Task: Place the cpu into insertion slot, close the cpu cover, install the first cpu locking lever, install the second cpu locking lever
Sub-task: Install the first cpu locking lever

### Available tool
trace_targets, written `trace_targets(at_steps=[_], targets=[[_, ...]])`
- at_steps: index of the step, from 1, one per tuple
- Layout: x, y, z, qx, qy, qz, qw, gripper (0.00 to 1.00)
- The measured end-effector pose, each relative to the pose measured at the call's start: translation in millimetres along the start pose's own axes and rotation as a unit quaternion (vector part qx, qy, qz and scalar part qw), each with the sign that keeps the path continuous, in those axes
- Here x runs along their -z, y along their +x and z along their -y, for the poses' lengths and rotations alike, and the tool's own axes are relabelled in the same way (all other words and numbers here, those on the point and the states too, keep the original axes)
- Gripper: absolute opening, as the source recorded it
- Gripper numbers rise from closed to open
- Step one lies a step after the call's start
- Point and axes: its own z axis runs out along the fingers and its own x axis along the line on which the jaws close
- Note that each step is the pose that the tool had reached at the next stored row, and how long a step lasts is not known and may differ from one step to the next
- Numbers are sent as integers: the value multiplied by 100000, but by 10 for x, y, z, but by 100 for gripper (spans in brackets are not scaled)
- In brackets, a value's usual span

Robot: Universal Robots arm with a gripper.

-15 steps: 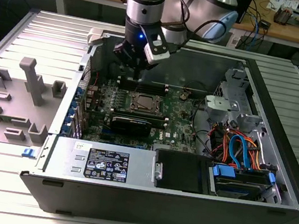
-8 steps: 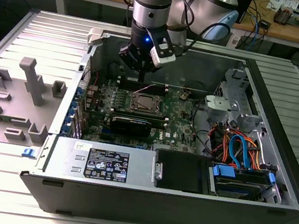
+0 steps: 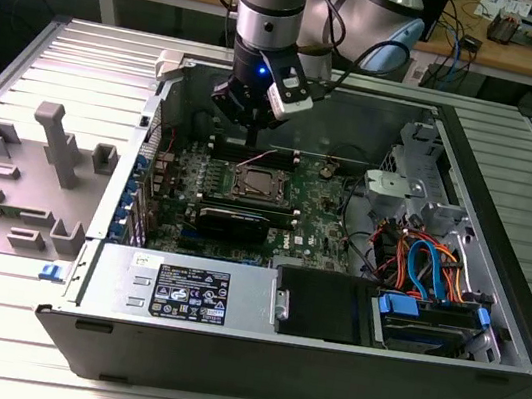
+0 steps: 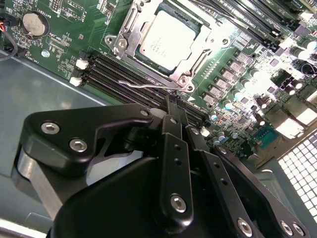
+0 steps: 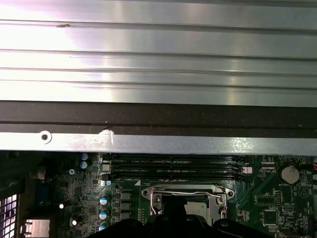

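Gripper hovering upper centre of exterior view, fingers pressed together, pinching nothing. Cpu sitting in slot, cover lying shut over it. Lever looking thin, stiff, springy wire; bent end likely offering best purchase.

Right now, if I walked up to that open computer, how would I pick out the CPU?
Look inside the open black computer case at the green motherboard. Near the board's middle sits a silvery square frame, the cpu cover, and the cpu is the flat dull grey square inside it. Unlike the long black memory slots beside it, it is square and pale.
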Motion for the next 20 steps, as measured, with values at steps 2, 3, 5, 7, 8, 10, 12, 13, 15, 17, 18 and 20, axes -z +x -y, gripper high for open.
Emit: trace_targets(at_steps=[2, 3, 5, 7, 8, 10, 12, 13, 15, 17, 18, 20], targets=[[-11, -8, 1, -74, -3, 18, 100000, 11], [-17, -10, 1, -153, 22, 10, 100000, 11], [-44, -16, 3, -186, 23, 12, 100000, 11], [-78, -18, 5, -188, 161, 9, 100000, 11], [-92, -18, 6, -177, 287, 3, 99999, 11], [-126, -18, 7, -166, 339, 5, 99999, 11], [-166, -16, 8, -140, 339, 7, 99999, 11], [-187, -15, 6, -61, 342, -3, 99999, 11], [-201, -17, -5, 227, 340, -21, 99999, 11], [-211, -21, -9, 1527, 288, -81, 99988, 11], [-214, -25, -10, 2051, 275, -109, 99979, 11], [-220, -39, -23, 2137, 266, -114, 99977, 11]])
